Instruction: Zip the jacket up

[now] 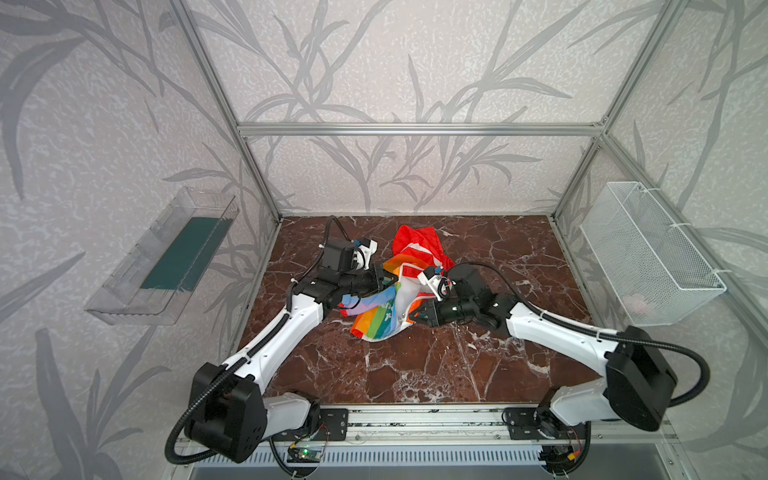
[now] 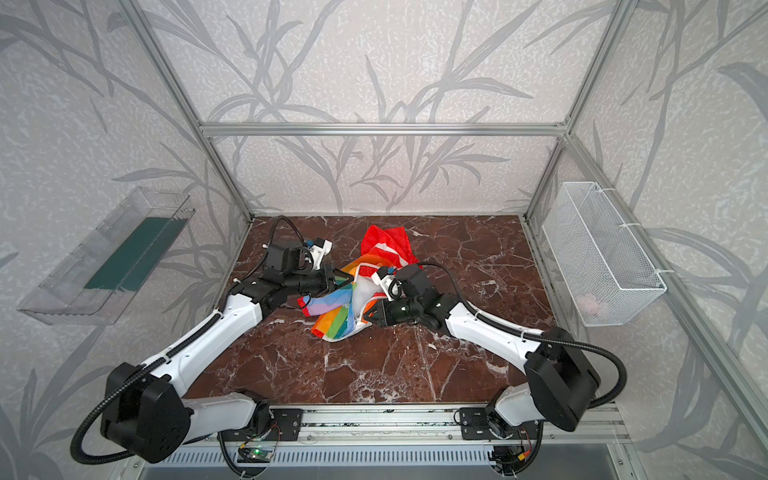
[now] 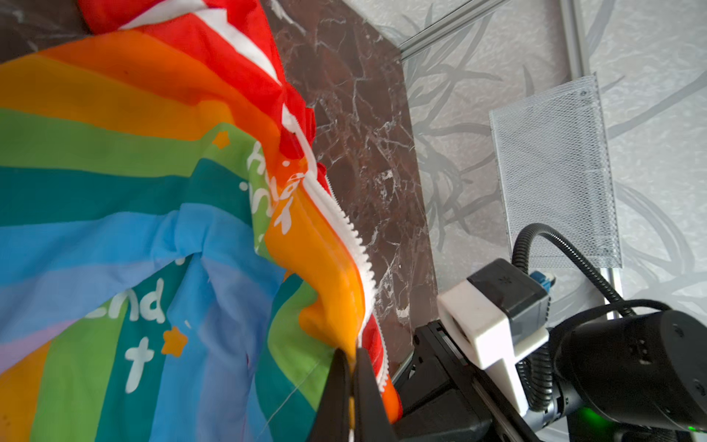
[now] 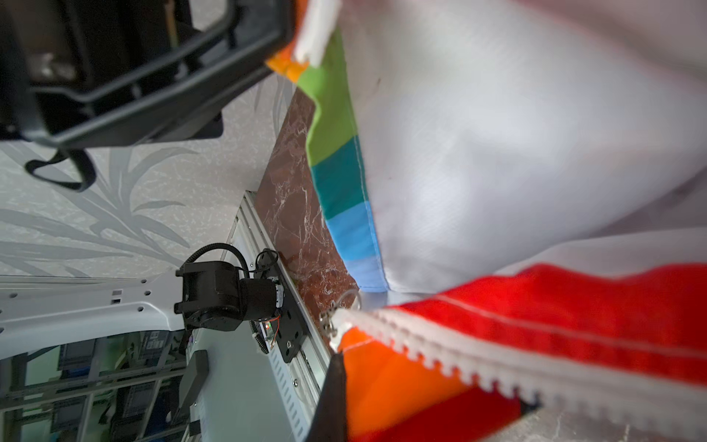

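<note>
lab robot cell: aluminium frame (image 1: 419, 129), marble-look tabletop (image 1: 415, 365).

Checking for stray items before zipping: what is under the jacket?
The crumpled jacket lies on the brown marble tabletop. What is beneath its folds cannot be seen; the fabric covers it.

Left hand (image 3: 351, 358), right hand (image 1: 420, 312): clenched.

You have a jacket (image 1: 376, 322) striped red, orange, green, teal, blue and lilac, with a red hood (image 1: 415, 243), white lining (image 4: 497, 153), white zip teeth (image 3: 354, 241) and white lettering (image 3: 141, 310), a red-brown table (image 1: 415, 365) veined white, and pale walls (image 1: 374, 62) with grey leaves.
</note>
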### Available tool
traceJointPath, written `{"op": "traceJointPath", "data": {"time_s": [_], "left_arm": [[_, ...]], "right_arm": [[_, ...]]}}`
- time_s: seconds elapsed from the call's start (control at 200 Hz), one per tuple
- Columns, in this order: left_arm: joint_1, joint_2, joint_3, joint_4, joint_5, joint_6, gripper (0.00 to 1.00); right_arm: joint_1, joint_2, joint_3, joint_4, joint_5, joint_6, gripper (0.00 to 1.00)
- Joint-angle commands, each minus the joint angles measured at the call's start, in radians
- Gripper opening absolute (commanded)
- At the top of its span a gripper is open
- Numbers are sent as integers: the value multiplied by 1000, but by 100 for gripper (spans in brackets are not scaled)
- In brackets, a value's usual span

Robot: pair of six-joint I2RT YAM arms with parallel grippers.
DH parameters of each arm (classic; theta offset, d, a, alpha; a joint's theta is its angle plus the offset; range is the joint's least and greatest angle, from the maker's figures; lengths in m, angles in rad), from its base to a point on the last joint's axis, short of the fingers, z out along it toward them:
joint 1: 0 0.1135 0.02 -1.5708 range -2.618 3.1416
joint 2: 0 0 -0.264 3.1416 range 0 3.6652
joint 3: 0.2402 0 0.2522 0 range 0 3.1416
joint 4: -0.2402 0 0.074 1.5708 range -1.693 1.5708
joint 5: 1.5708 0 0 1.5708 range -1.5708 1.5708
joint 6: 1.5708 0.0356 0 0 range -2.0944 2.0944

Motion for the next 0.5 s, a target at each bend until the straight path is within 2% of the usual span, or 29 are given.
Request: {"op": "traceJointPath", "data": {"time_s": [0.0, 0.06, 0.115, 0.165, 0.205, 0.29, 0.355, 0.495], "left_arm": [[-12, -5, 33, 73, 48, -8, 0], [-24, -31, 8, 121, 62, 6, 0], [-37, -66, -31, 184, 59, 14, 0], [-53, -98, -79, 263, 39, 18, 0], [-65, -121, -113, 320, 38, 28, 0], [-86, -150, -170, 429, 67, 53, 0], [-101, -162, -208, 509, 62, 63, 0], [-154, -209, -308, 677, 9, 168, 0]], "right_arm": [[-4, -178, -120, 158, 114, -172, 0], [-3, -278, -279, 431, 142, -291, 0], [2, -342, -429, 696, 261, -342, 0], [-4, -376, -507, 840, 346, -394, 0], [-19, -403, -516, 837, 355, -440, 0], [-47, -450, -460, 669, 303, -506, 0], [-54, -471, -461, 672, 282, -553, 0], [-107, -506, -475, 723, 239, -506, 0]]}}
